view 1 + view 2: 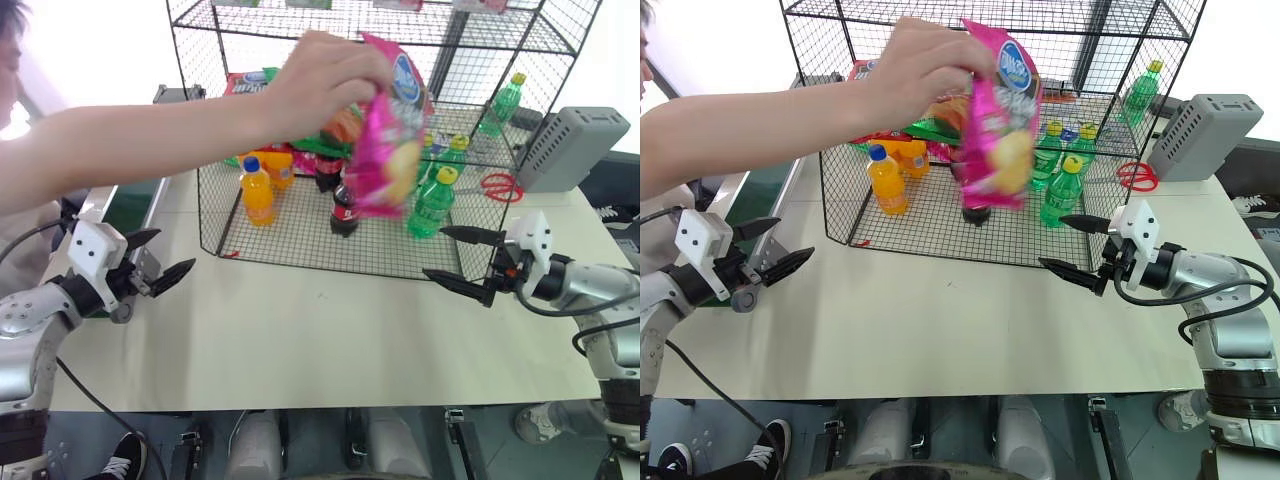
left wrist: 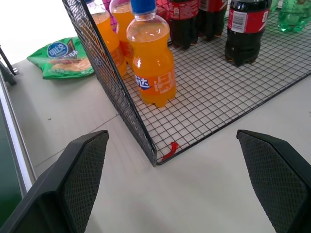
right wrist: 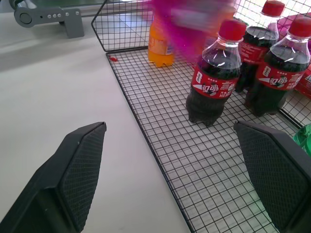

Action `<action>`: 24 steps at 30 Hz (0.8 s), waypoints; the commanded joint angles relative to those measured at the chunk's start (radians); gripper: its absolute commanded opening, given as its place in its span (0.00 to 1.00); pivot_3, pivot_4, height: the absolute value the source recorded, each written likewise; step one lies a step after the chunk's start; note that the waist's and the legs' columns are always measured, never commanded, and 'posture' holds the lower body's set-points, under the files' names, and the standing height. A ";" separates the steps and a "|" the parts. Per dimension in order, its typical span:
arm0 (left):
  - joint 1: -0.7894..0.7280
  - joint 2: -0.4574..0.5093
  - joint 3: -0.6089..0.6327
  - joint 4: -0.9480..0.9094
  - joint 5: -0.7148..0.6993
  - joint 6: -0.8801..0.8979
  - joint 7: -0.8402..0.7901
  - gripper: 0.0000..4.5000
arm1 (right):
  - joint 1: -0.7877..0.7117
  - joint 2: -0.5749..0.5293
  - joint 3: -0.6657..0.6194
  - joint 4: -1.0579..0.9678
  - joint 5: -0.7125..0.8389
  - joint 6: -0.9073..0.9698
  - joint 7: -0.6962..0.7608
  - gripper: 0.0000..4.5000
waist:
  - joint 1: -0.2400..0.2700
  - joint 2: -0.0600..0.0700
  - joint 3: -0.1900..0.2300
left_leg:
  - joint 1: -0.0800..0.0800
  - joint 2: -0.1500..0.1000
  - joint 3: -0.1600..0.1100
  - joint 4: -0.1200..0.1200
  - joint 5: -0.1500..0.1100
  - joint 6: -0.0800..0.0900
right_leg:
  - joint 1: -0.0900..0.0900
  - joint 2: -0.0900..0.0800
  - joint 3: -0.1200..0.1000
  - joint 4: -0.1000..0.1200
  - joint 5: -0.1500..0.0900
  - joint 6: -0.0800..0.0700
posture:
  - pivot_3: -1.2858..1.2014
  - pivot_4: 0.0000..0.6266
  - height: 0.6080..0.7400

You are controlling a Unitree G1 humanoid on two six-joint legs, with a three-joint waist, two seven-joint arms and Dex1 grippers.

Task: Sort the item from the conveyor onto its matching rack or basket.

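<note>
A person's hand [image 1: 320, 85] holds the item [image 1: 390, 140], a shiny magenta-pink crisp bag with a blue oval logo, in the air in front of the black wire rack [image 1: 300, 240]. In the right wrist view the bag is a pink blur [image 3: 189, 24]. The dark-green conveyor [image 1: 130, 205] runs along the table's left side. My left gripper [image 1: 172, 252] hovers open and empty over the table near the rack's front left corner [image 2: 154, 158]. My right gripper [image 1: 435, 252] hovers open and empty by the rack's front right edge.
On the rack's bottom tier stand orange soda bottles [image 1: 257, 192], cola bottles [image 3: 212, 80] and green bottles [image 1: 432, 205]. A green chip bag [image 2: 63, 58] lies left of the rack. A grey slotted box [image 1: 570, 148] and red scissors [image 1: 497, 185] sit at the right.
</note>
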 commanded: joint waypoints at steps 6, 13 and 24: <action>-0.003 0.004 0.018 -0.026 -0.012 -0.020 -0.008 1.00 | -0.008 -0.003 -0.005 -0.011 -0.003 -0.018 0.003 0.98 | 0.000 0.000 0.000 | 0.000 0.000 0.000 0.000 0.000 0.000 | 0.000 0.000 0.000 0.000 0.000 0.000 | 0.52 0.24 1.00; -0.010 0.011 0.020 -0.029 -0.010 -0.018 -0.004 1.00 | -0.032 -0.007 0.008 -0.006 -0.007 -0.015 0.002 0.98 | 0.000 0.000 0.000 | 0.000 0.000 0.000 0.000 0.000 0.000 | 0.000 0.000 0.000 0.000 0.000 0.000 | 0.52 0.24 1.00; -0.019 0.022 0.011 -0.005 -0.011 -0.016 -0.037 1.00 | -0.033 0.003 0.017 -0.007 -0.022 -0.028 0.001 0.98 | 0.000 0.000 0.000 | 0.000 0.000 0.000 0.000 0.000 0.000 | 0.000 0.000 0.000 0.000 0.000 0.000 | 0.52 0.24 1.00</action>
